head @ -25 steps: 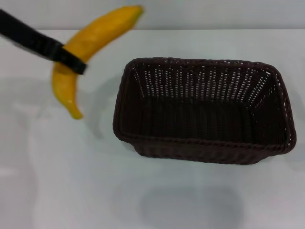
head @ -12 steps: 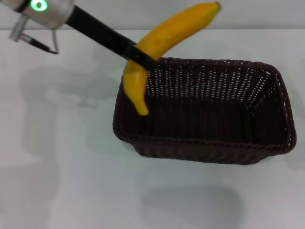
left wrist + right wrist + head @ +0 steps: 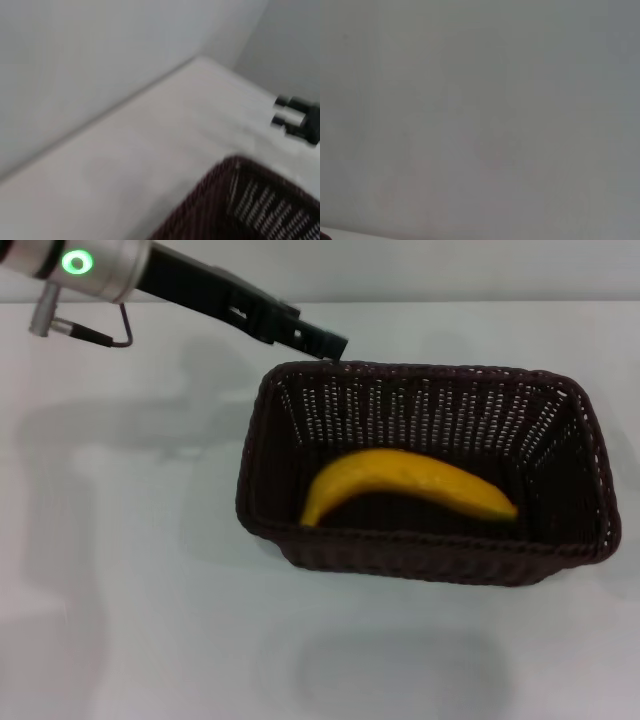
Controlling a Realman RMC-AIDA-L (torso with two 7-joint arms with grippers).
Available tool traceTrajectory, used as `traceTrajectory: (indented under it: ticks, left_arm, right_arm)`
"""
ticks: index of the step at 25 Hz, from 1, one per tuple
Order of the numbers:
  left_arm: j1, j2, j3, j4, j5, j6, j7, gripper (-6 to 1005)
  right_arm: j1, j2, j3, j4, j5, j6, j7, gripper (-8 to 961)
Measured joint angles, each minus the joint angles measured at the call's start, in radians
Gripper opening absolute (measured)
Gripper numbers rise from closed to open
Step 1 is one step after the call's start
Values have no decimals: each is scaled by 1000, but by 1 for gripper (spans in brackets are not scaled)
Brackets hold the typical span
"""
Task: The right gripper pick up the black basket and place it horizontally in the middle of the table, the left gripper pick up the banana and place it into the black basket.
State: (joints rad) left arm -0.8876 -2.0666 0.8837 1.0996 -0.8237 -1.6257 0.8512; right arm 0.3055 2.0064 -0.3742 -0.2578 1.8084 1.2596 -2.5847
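The black basket (image 3: 420, 558) stands lengthwise across the middle of the white table (image 3: 130, 590). The yellow banana (image 3: 410, 480) lies flat on the basket's floor, its ends toward the basket's short sides. My left gripper (image 3: 335, 343) hovers empty and open just above the basket's far left corner. The left wrist view shows the far right corner of the basket (image 3: 220, 200). It also shows a small black part with silver-grey ends, my right gripper (image 3: 295, 120), farther off over the table. The right gripper does not show in the head view.
A wall rises behind the table's far edge (image 3: 100, 120). The right wrist view shows only a plain grey surface. Bare tabletop lies in front of and to the left of the basket.
My left gripper carried the banana rightward over the basket and let it go. The banana now lies inside the basket. The basket has not moved.
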Motion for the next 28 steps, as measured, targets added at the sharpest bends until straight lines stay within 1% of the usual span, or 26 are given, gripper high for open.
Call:
traceTrajectory:
  ticks: [1, 2, 3, 4, 5, 8, 9, 11, 12, 13, 14, 15, 17, 19, 21, 24, 25, 28]
  left_arm:
    - [36, 0, 0, 21, -39, 11, 32, 693]
    - [107, -3, -2, 61, -114, 39, 81, 737]
    - [107, -3, -2, 61, -114, 39, 81, 760]
    - [207, -8, -2, 110, -221, 91, 152, 783]
    - [207, -8, -2, 110, -221, 91, 152, 806]
    - [360, -10, -3, 135, -422, 188, 295, 876]
    - [425, -11, -3, 121, -522, 223, 374, 875]
    - [514, -11, -3, 80, -680, 260, 525, 875]
    - [568, -11, -3, 42, -777, 269, 635, 874]
    - [613, -12, -4, 4, -865, 273, 740, 874]
    - [643, -13, -2, -30, -923, 272, 811, 873]
    - [679, -14, -1, -82, -1011, 269, 916, 872]
    - [727, -16, 3, -199, -1151, 250, 1082, 872]
    - [758, -17, 4, -317, -1276, 210, 1227, 872]
    - [776, -18, 3, -503, -1426, 120, 1444, 872]
    - [775, -18, 0, -717, -1546, 11, 1661, 872]
    - [770, -18, -1, -816, -1601, -36, 1755, 872]
    - [761, -19, -1, -970, -1684, -98, 1884, 872]
  right_arm:
    - [0, 0, 0, 0, 0, 2, 0, 673]
    - [0, 0, 0, 0, 0, 4, 0, 673]
    - [0, 0, 0, 0, 0, 4, 0, 673]
    - [-1, 0, 0, 0, 0, 5, 0, 673]
    - [-1, 0, 0, 0, 0, 5, 0, 673]
    - [-2, 0, 0, 1, 0, 5, 0, 673]
    - [-3, 0, 0, 1, 0, 5, 0, 673]
    - [-5, 0, 0, 3, 3, 5, 0, 673]
    - [-5, 0, 0, 4, 7, 5, 0, 673]
    - [-5, 0, 0, 6, 13, 5, 0, 673]
    - [-5, 0, 0, 8, 22, 5, 0, 673]
    - [-5, 0, 0, 10, 29, 6, -2, 673]
    - [-5, 1, 0, 10, 46, 8, -13, 673]
    - [-4, 1, 0, 11, 66, 18, -26, 673]
    - [-4, 1, 0, 11, 83, 28, -32, 673]
    - [-3, 1, 0, 12, 104, 41, -36, 673]
    - [-3, 2, 0, 12, 104, 42, -36, 673]
    - [-2, 2, 0, 13, 105, 42, -38, 673]
